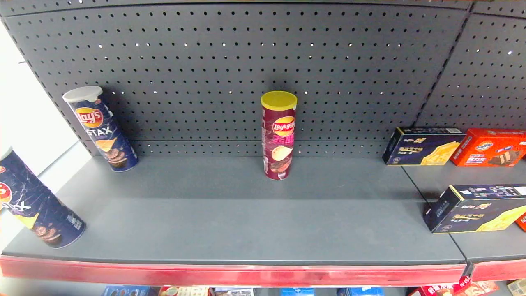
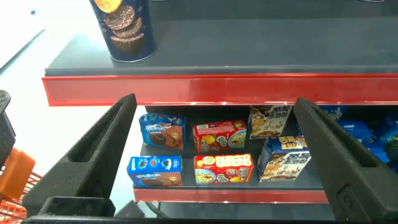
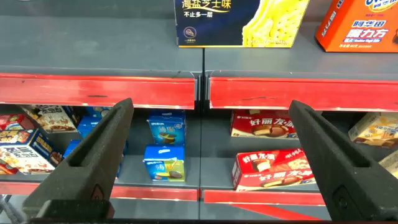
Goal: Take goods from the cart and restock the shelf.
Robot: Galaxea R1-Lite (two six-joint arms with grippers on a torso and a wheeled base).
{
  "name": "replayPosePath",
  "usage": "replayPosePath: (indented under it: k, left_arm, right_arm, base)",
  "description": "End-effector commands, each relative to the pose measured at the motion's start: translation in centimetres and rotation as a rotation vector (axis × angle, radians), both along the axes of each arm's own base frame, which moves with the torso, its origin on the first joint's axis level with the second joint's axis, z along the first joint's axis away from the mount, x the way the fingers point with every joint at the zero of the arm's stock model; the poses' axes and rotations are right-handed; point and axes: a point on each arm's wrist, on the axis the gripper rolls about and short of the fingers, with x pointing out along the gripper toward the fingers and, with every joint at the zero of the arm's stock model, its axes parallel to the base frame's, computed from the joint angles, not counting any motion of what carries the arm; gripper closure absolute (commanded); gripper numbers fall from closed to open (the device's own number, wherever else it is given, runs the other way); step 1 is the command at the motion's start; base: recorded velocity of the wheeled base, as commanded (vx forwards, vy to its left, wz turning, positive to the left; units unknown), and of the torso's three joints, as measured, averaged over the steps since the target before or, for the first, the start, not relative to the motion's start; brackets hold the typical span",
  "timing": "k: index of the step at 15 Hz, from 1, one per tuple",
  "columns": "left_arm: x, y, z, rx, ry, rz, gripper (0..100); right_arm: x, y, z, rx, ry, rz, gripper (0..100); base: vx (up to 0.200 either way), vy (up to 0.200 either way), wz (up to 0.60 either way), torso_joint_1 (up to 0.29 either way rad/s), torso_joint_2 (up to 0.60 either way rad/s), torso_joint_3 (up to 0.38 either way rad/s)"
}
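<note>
So, left gripper [image 2: 214,101] and right gripper [image 3: 211,104] both empty, fingers wide apart, out front of grey metal shelf [image 1: 246,222]. Tall dark-blue cardboard chip can [image 1: 37,205] sits at shelf's front-left corner. Arm lifting stock could clip it and tip it off. Maroon yellow-lidded chip can [image 1: 278,135] mid-back looks safer.

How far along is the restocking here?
Looks done: a maroon chip can with yellow lid, a white-lidded dark blue chip can and a second dark blue chip can stand on the grey metal shelf. In hand: nothing; the left pincer and right pincer are open and empty, facing the shelf fronts. Left: wide bare stretches between the cans suggest more goods to fetch.
</note>
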Motion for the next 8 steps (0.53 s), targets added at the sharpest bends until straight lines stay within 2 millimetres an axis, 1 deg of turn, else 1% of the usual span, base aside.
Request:
replayPosePath:
  k: [1,2,8]
  left_arm:
    - [0.00,0.00,0.00,0.000,-0.001,0.000,0]
    - [0.00,0.00,0.00,0.000,-0.001,0.000,0]
    - [0.00,0.00,0.00,0.000,-0.001,0.000,0]
  right_arm:
    - [0.01,0.00,0.00,0.001,0.001,0.001,0]
    - [0.01,-0.02,-0.01,0.001,0.002,-0.008,0]
    - [0.01,-0.02,-0.01,0.001,0.002,-0.008,0]
  base:
    - [0.000,0.000,0.00,0.000,0.00,0.000]
    - [0.000,0.000,0.00,0.000,0.00,0.000]
    - [0.000,0.000,0.60,0.006,0.00,0.002]
